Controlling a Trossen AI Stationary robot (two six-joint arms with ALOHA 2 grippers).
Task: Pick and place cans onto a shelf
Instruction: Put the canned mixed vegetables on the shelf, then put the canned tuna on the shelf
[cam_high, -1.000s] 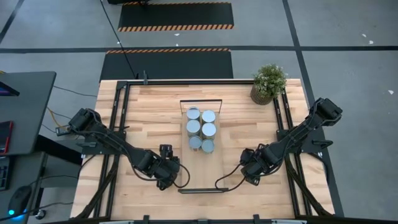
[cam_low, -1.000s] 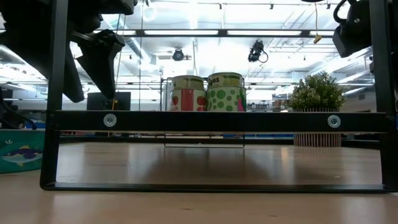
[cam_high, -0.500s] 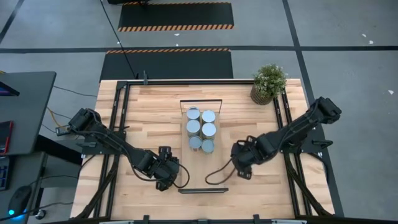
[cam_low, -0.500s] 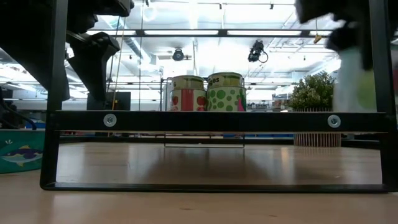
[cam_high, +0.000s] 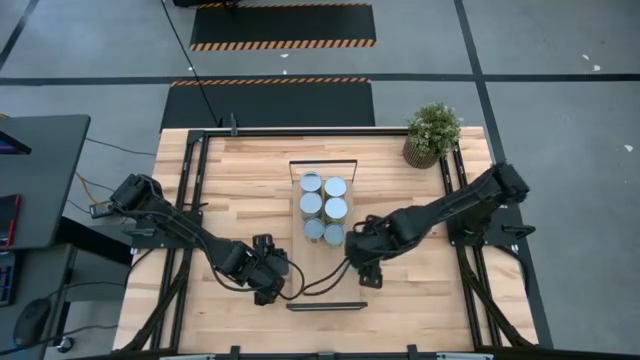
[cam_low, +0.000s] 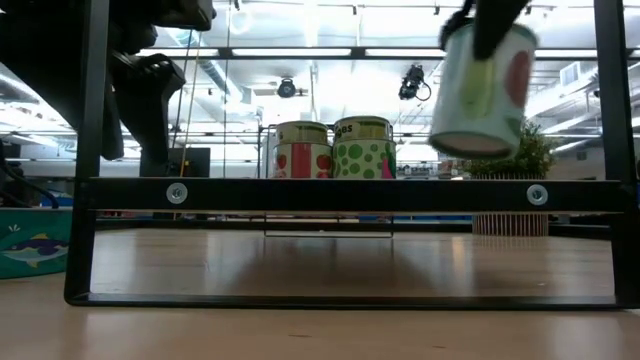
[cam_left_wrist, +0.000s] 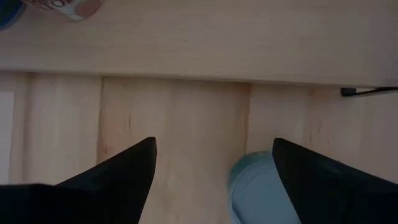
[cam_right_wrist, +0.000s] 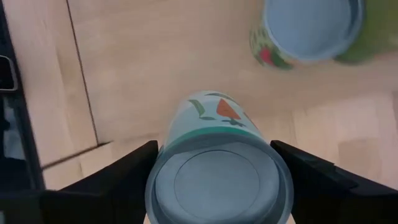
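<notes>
The shelf (cam_high: 345, 285) is a narrow light-wood board with black end frames, running near to far at the table's middle. Several cans (cam_high: 323, 208) with pale blue-grey tops stand on its far half; two of them (cam_low: 333, 148) show in the low view. My right gripper (cam_high: 362, 255) hangs just right of the shelf, shut on one more can (cam_right_wrist: 217, 180), which shows high in the low view (cam_low: 483, 85). My left gripper (cam_high: 268, 285) stays open left of the shelf, and a can's top (cam_left_wrist: 258, 196) shows close by one of its fingers. My right gripper pinches the can's side wall just under its top rim (cam_right_wrist: 163, 155) between its two fingers, one on each side. The fingers come from above and point steeply down. The can hangs below them, nearly upright with its top up, lifted clear of the table.
A potted plant (cam_high: 432, 135) stands at the far right corner. Black frame rails run along both table sides, and a black crossbar (cam_low: 350, 193) spans the near edge in the low view. Bare wood lies between the shelf and each rail.
My right gripper has gone toward the table's left, up to the shelf, and has risen, rolling about its own axis. It carries the can with it, and the can now hangs high above the table. My left gripper has kept its place.
</notes>
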